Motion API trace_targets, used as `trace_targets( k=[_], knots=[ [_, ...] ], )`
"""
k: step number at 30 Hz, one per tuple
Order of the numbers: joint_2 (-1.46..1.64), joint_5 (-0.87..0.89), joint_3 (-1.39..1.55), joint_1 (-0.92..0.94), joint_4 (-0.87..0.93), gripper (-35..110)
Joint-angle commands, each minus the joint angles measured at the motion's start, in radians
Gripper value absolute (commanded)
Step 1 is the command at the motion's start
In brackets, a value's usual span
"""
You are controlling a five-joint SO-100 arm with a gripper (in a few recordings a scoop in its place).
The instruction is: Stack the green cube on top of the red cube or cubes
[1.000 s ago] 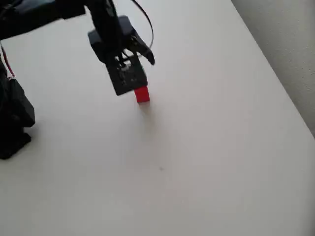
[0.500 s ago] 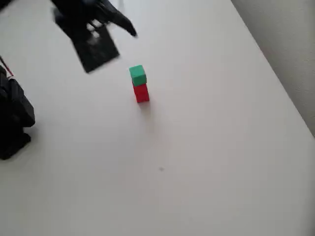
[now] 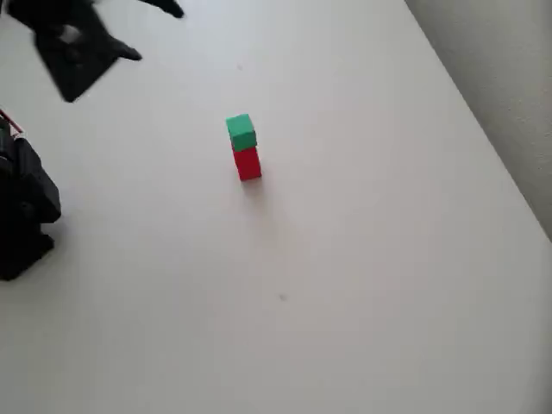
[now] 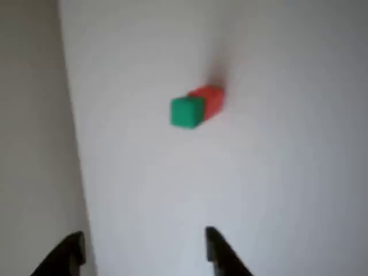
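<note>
The green cube (image 3: 241,132) rests on top of the red cube (image 3: 247,164) near the middle of the white table, the two forming a small upright stack. The wrist view also shows the green cube (image 4: 187,111) sitting on the red cube (image 4: 210,98). My black gripper (image 3: 129,34) is far off at the top left of the overhead view, well apart from the stack. It is open and holds nothing. In the wrist view the gripper (image 4: 141,250) has its two fingertips spread wide at the bottom edge.
The arm's black base (image 3: 24,211) stands at the left edge. The white table (image 3: 345,285) ends along a slanted edge at the right, with a grey wall (image 3: 509,78) beyond it.
The gripper stood over the red cube a second ago, hiding the green one. It then let go and has drawn back up and to the left, leaving the green cube stacked.
</note>
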Motion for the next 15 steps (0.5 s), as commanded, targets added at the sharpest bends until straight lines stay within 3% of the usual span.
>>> trace_targets(
  k=[1, 15],
  knots=[
    [0.184, -0.031, 0.012, 0.008, 0.021, 25],
    [0.465, -0.061, 0.222, 0.014, -0.006, 25]
  ],
)
